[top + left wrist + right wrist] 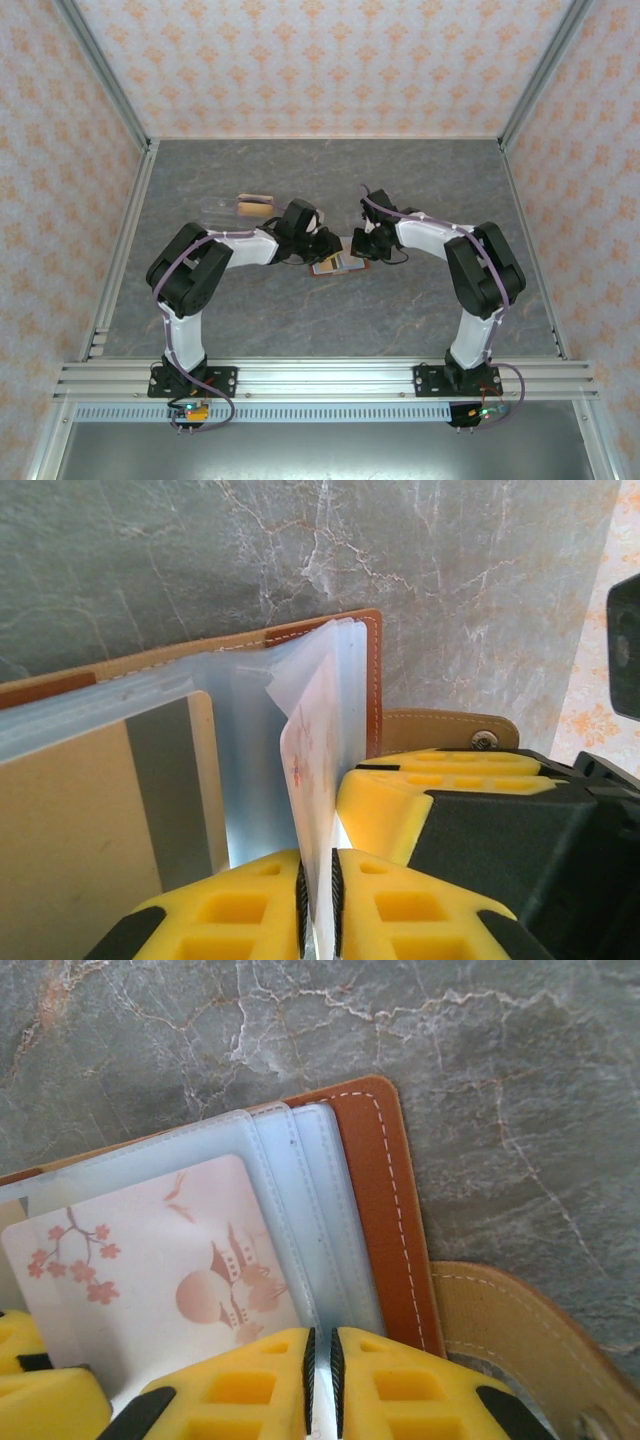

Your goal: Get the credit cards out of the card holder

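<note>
Cards like the pale card (150, 1270) with the pink tree look light, thin and smooth, so I think they slip from a loose pinch and bend if squeezed hard. The best place to hold one is its bare edge, away from the clear pocket (320, 655). The left gripper (318, 880) has its jaws almost closed on that edge, and the card stands on its side with its far end in the pocket. The card holder (385, 1210) is soft brown leather and lies open in the middle of the worktop (400, 180), between the two arms. It would likely slide, so the right gripper (320, 1345) pinches it, jaws narrow on the blue-grey pockets. A tan card (80, 820) sits in another pocket. The worktop is hard, grey and smooth, with what looks like a loose card (255, 205) farther back. Patterned walls (320, 60) stand on three sides.
</note>
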Motion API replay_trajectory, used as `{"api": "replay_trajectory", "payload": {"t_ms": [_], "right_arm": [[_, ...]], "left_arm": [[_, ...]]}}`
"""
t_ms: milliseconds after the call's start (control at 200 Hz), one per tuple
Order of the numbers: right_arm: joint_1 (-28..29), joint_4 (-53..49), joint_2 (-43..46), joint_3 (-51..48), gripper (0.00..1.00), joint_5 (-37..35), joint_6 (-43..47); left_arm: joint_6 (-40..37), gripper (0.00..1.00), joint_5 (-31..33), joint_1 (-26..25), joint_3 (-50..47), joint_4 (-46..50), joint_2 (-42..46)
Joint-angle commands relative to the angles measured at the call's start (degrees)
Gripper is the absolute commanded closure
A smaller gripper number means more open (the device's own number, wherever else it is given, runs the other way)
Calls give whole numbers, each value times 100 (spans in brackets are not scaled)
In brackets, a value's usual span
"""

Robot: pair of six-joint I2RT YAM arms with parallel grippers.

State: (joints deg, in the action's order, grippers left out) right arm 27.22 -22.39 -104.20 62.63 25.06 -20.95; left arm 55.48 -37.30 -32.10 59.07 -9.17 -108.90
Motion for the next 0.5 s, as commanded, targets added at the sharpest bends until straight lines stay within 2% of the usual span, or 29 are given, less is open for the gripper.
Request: {"api": "replay_trajectory", "payload": {"t_ms": [0,145,495], "right_arm": [[23,-343,-187,30,84,-234,46],[20,-337,-188,30,84,-242,39],[20,-364,-227,45,85,-351,46]], "left_arm": [[-37,85,-179,36,-51,-402,334],[-55,89,-181,59,-90,-382,317],[-282,89,-70,160,-274,44,480]]}}
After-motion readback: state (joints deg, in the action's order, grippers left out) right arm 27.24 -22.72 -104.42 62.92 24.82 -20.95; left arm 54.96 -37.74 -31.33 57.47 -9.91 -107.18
